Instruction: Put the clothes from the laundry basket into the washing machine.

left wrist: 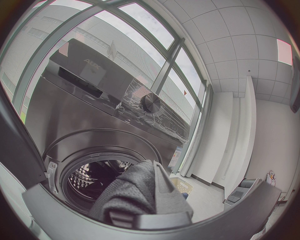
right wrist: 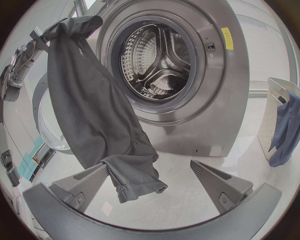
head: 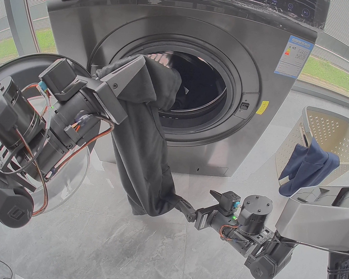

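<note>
- pale grey marbled floor (head: 123, 259), glossy in daylight
- tall windows (left wrist: 140, 28) in grey frames, grass (head: 337, 77) outside
- white tiled ceiling (left wrist: 243, 28) with a lit light panel (left wrist: 284, 51)
- plain white wall (left wrist: 272, 134) beside the windows

The washing machine (head: 252, 71) is set on the floor (head: 124, 250) straight ahead, with its door (head: 9, 65) swung out to the left. 1 hanging garment (head: 143, 150) is held by the left gripper (head: 123, 75) before the left part of the drum (right wrist: 153, 62) opening. Its lower end is draped against 1 finger of the right gripper (head: 184, 207), whose jaws are spread, low above the floor. The laundry basket (head: 334, 130) is placed right of the machine, and 1 draped garment (head: 307, 167) is hung over its near rim.
</note>
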